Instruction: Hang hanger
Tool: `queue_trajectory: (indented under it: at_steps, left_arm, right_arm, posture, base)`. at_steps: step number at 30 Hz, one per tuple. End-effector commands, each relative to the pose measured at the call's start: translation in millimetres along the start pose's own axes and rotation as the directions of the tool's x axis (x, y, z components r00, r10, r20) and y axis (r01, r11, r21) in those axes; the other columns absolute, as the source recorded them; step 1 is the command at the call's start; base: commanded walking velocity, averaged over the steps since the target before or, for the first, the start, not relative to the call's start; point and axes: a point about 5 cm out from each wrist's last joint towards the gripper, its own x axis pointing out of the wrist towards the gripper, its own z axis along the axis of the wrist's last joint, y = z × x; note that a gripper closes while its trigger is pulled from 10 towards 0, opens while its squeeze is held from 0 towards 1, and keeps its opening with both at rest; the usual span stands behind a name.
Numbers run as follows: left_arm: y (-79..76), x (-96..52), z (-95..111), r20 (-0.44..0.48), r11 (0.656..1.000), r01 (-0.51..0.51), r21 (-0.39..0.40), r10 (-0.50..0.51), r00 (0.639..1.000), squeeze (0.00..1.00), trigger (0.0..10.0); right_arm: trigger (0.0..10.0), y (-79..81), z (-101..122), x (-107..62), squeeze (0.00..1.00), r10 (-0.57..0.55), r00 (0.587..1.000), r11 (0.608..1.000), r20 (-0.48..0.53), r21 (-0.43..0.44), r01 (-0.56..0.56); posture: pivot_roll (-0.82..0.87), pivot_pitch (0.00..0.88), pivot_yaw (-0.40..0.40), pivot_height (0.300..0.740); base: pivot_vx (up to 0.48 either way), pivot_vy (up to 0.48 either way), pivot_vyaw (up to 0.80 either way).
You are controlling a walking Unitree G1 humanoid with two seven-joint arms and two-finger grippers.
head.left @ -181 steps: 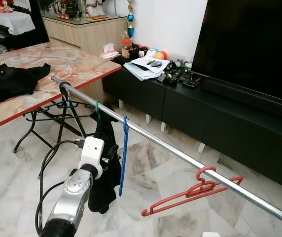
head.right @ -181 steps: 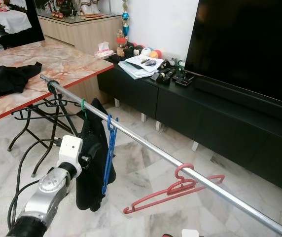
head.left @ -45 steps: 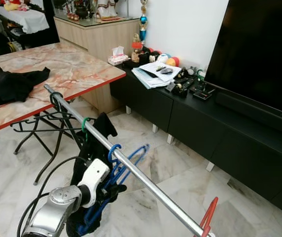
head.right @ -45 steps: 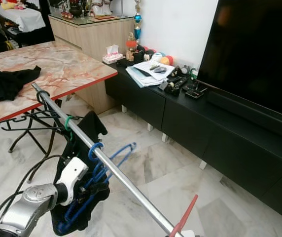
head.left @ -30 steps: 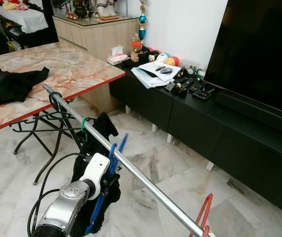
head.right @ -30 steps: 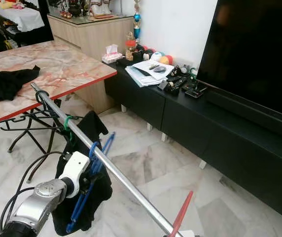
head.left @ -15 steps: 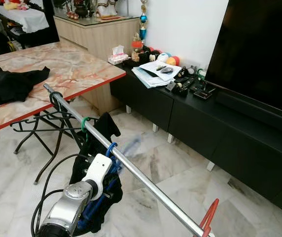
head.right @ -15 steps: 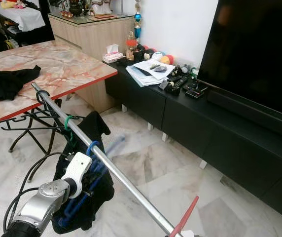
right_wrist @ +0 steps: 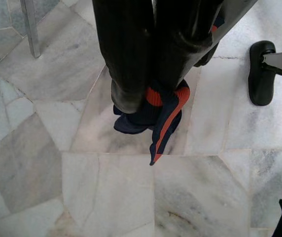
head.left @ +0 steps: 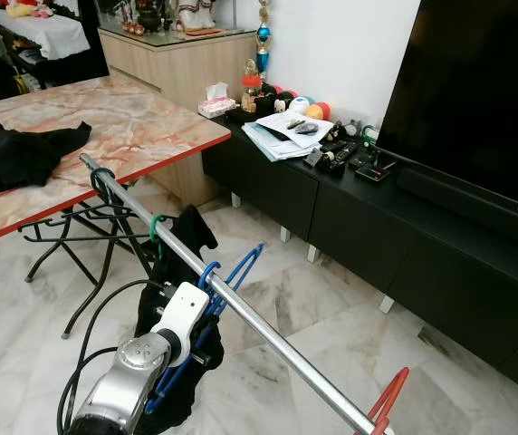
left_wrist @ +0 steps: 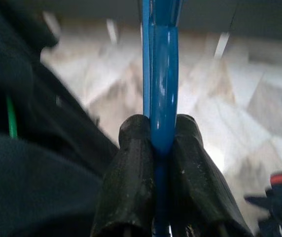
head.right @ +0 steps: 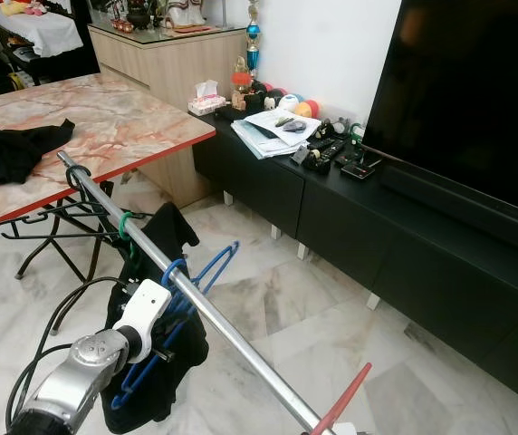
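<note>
Now left tool (left_wrist: 158,143) pinching blue hanger (head.left: 232,272), hooked—rail (head.left: 268,331)

blk tv (head.left: 476,91) on blk cabinet (head.left: 395,227); marble table (head.left: 105,127) w/ blk cloth (head.left: 14,154).

The red hanger (head.left: 384,407) is cut off by the near edge, as is the rail (head.left: 268,333). The left tool hides part of the blue hanger (head.right: 206,269).
</note>
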Motion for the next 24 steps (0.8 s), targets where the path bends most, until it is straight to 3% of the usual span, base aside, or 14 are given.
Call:
queue_trajectory:
  at_steps: [1, 6, 16, 17, 19, 21, 22, 24]
  left_arm:
    - [4.5, -3.5, 7.6, 0.06, 0.999, -0.04, 0.013, 0.039, 0.997, 0.0, 0.0]
    - [9.4, -13.4, 11.7, 0.108, 0.997, -0.07, 0.026, 0.066, 0.992, 0.0, 0.0]
    - [4.4, -39.6, 2.9, 0.086, 0.992, -0.035, 0.122, 0.024, 0.996, 0.0, 0.0]
    - [4.2, -48.0, 4.9, 0.066, 0.971, -0.013, 0.24, -0.003, 0.998, 0.0, 0.0]
    - [3.9, -50.5, 5.3, 0.056, 0.959, -0.001, 0.284, -0.016, 0.998, 0.0, 0.0]
    - [-1.2, -58.6, -1.5, -0.051, 0.889, 0.124, 0.441, -0.113, 0.992, 0.0, 0.0]
    - [-3.2, -60.8, -4.3, -0.083, 0.873, 0.162, 0.46, -0.139, 0.987, 0.0, 0.0]
    - [-7.9, -65.1, -8.4, -0.118, 0.873, 0.219, 0.436, -0.185, 0.976, 0.0, 0.0]
  right_arm:
    - [10.0, 0.1, 0.6, 0.1, 0.0, -0.001, 1.0, 1.0, 0.001, -0.002, 0.001]
    - [10.0, -1.0, 0.8, 0.1, 0.0, -0.006, 1.0, 1.0, 0.002, -0.001, 0.006]
    - [10.0, -1.8, 1.5, 0.2, 0.0, -0.004, 1.0, 1.0, 0.003, -0.008, 0.004]
    - [10.0, -1.9, 1.6, 0.3, 0.0, -0.005, 1.0, 1.0, 0.002, -0.009, 0.005]
    - [10.0, -2.0, 1.6, 0.3, 0.0, -0.004, 1.0, 1.0, 0.002, -0.01, 0.004]
    - [10.0, -2.0, 1.9, 0.3, 0.0, -0.002, 1.0, 1.0, 0.002, -0.013, 0.002]
    - [10.0, -2.0, 1.9, 0.4, 0.0, -0.002, 1.0, 1.0, 0.002, -0.013, 0.002]
    - [10.0, -1.9, 2.1, 0.4, 0.0, -0.001, 1.0, 1.0, 0.003, -0.014, 0.001]
  posture:
    - [0.05, 0.0, -0.013, 0.74]
    - [0.05, 0.0, -0.016, 0.74]
    - [0.06, 0.0, -0.017, 0.74]
    - [0.06, 0.0, -0.018, 0.74]
    - [0.06, 0.0, -0.019, 0.74]
    - [0.07, 0.0, -0.019, 0.74]
    - [0.07, 0.0, -0.019, 0.74]
    - [0.07, 0.0, -0.017, 0.74]
  base:
    - [0.0, 0.0, 0.0]
    - [0.0, 0.0, 0.0]
    - [0.0, 0.0, 0.0]
    - [0.0, 0.0, 0.0]
    - [0.0, 0.0, 0.0]
    - [0.0, 0.0, 0.0]
    - [0.0, 0.0, 0.0]
    - [0.0, 0.0, 0.0]
